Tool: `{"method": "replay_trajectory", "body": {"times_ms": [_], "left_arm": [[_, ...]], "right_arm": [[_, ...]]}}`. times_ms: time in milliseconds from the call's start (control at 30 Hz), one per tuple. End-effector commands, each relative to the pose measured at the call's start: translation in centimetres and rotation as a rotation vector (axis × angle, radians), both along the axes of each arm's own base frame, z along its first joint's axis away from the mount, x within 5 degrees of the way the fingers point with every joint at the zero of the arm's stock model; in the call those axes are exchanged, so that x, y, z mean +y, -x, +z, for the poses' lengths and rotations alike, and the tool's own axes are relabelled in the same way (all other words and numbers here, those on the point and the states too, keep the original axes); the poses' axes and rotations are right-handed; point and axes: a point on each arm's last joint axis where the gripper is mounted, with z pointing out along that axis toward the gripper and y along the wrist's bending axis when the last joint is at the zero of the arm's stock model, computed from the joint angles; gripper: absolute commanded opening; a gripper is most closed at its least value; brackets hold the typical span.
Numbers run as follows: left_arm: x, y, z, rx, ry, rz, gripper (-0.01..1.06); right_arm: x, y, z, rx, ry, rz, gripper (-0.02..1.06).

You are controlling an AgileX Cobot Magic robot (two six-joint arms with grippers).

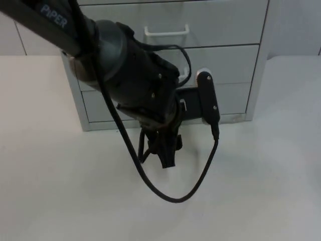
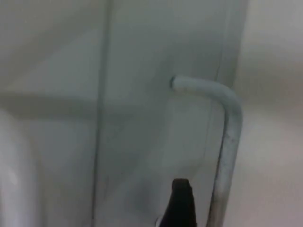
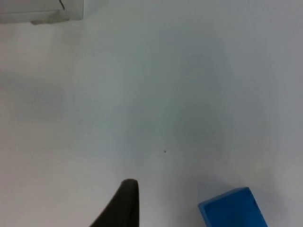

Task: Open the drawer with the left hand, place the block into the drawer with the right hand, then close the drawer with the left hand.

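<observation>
The blue block (image 3: pixel 232 208) lies on the table (image 1: pixel 261 191) by the waiting right gripper (image 3: pixel 124 203), grip unclear, while the left gripper (image 1: pixel 163 150), grip unclear too, nears the cabinet (image 1: pixel 225 30); it should hook the handle (image 2: pixel 227 137) squarely and pull straight.

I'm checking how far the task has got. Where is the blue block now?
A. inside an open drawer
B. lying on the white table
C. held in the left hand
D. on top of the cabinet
B: the right wrist view shows the blue block lying on the white table, by the right hand's fingertip.
</observation>
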Motion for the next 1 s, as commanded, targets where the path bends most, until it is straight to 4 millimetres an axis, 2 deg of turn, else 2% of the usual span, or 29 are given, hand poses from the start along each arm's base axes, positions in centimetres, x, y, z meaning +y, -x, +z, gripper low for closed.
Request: {"method": "replay_trajectory", "body": {"times_ms": [0,133,267,300,433,467,500,533,700,800,833,967], "left_arm": [[-0.2,-0.4,-0.6,0.008,0.015,0.005,0.67],[-0.7,-1.0,-1.3,0.011,0.027,0.017,0.67],[-0.9,-1.1,-1.7,0.027,0.045,0.040,0.59],[-0.9,-1.0,-1.8,0.034,0.050,0.051,0.54],[-0.9,-0.6,-2.3,0.078,0.060,0.089,0.21],[-0.9,-0.6,-2.3,0.078,0.060,0.089,0.21],[-0.8,-0.5,-2.4,0.096,0.060,0.095,0.06],[-0.9,-0.3,-2.5,0.111,0.053,0.089,0.00],[-1.7,0.9,-2.6,0.129,0.000,0.073,0.00],[-2.7,2.7,-2.4,0.124,-0.061,0.069,0.00],[-2.7,2.7,-2.4,0.124,-0.061,0.069,0.00],[-3.5,5.7,-1.8,0.158,-0.080,0.053,0.00]], "right_arm": [[0.0,-0.1,0.1,-0.017,-0.003,-0.005,1.05],[0.0,-0.1,0.1,-0.023,-0.003,-0.005,1.05],[0.0,-0.1,0.1,-0.024,-0.003,-0.005,1.05],[0.0,-0.1,0.1,-0.024,-0.003,-0.005,1.05],[0.0,-0.1,0.1,-0.024,-0.003,-0.005,1.05],[0.0,-0.1,0.1,-0.024,-0.003,-0.005,1.05],[0.0,-0.1,0.1,-0.024,-0.003,-0.005,1.05],[0.0,-0.1,0.1,-0.025,-0.003,-0.005,1.05],[0.0,-0.1,0.1,-0.028,-0.003,-0.005,1.05],[0.0,-0.1,0.1,-0.028,-0.003,-0.005,1.05],[0.0,-0.1,0.1,-0.028,-0.003,-0.005,1.05],[0.0,-0.1,0.1,-0.028,-0.003,-0.005,1.05]]}}
